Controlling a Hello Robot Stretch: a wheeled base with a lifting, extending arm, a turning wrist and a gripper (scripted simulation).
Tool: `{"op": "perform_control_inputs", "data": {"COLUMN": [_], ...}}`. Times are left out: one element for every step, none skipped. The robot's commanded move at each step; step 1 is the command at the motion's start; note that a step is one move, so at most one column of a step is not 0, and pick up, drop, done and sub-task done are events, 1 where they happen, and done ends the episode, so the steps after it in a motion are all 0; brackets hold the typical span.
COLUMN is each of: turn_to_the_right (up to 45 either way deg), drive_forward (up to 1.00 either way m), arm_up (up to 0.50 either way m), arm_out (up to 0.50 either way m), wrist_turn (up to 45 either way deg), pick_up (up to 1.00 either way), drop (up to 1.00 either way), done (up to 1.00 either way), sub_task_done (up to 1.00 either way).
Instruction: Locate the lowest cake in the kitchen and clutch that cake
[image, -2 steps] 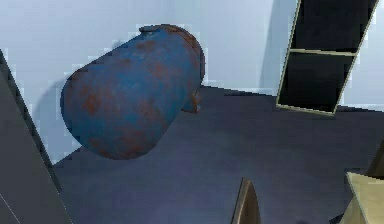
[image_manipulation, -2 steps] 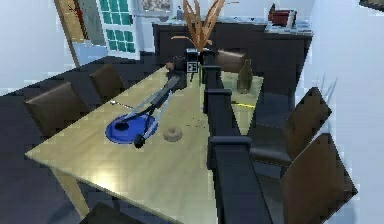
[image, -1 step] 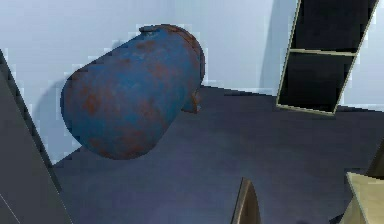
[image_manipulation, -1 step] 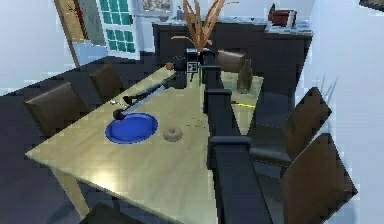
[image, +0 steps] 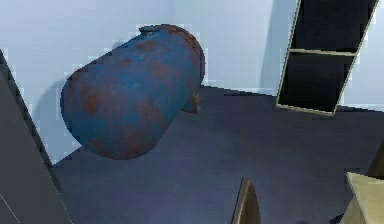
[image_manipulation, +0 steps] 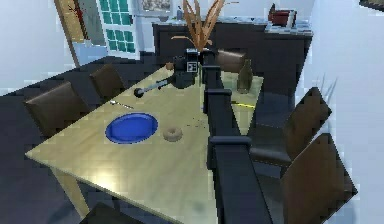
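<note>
Cake candidate: a small tan round lump (image_manipulation: 172, 133) lies on the light wooden desk (image_manipulation: 80, 150), just beside the round blue plate (image_manipulation: 132, 127). It is too small to confirm as a cake.

Progress, as judged: a possible target is in sight, but the grasp is not done. Whether this is the lowest one in the kitchen cannot be settled from here.

The gripper (image_manipulation: 143, 92) is over the desk's far half, apart from the lump. Its finger spacing cannot be told, nor whether it holds anything.

Clearances:
- Dark brown upholstered chairs (image_manipulation: 310, 170) stand close along both long desk edges.
- A dark pot of rust-coloured leaves (image_manipulation: 200, 30) and a brown bottle (image_manipulation: 245, 72) stand near the arm's far end.
- Ahead, a large blue rust-patched tank (image: 130, 90) takes up the forward view's left.
- Open dark floor (image: 230, 140) runs between the tank and a dark open shelf unit (image: 320, 60).
</note>
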Motion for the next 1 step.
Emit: {"op": "perform_control_inputs", "data": {"turn_to_the_right": [0.0], "drive_forward": [0.0], "arm_up": [0.0], "arm_out": [0.0], "wrist_turn": [24.0], "pick_up": [0.0], "drop": [0.0], "done": [0.0], "sub_task_done": [0.0]}}
